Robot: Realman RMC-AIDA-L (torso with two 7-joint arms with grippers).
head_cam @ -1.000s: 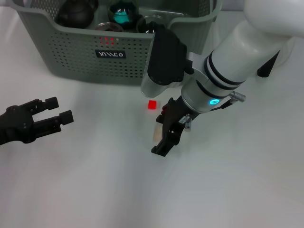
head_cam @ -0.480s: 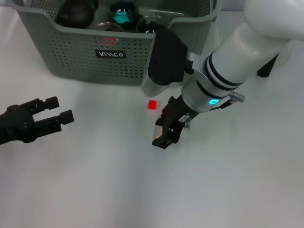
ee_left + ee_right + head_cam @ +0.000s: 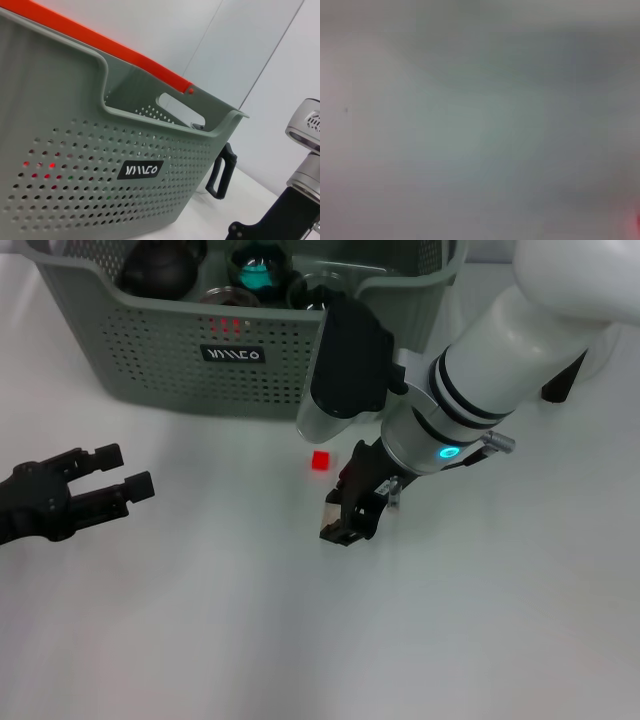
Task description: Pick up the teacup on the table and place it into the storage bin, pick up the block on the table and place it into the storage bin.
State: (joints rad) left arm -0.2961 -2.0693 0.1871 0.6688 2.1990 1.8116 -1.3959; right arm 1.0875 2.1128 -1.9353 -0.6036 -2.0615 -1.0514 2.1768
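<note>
Red block [image 3: 320,460]: small bright cube, sits on the white tabletop [image 3: 200,620] in front of the storage bin [image 3: 160,350], apart from its wall. Bin is grey-green, perforated sides, rounded rim, black label with white lettering; dark rounded items inside. Right end effector [image 3: 345,525] is low over the tabletop just beside the block, not touching it; fingers are partly open and closing. Left end effector [image 3: 125,472] hovers well apart, fingers spread, holding nothing.

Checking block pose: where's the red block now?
Head view: the block sits on the table near centre, just in front of the bin, close to the right end effector but apart from it.
</note>
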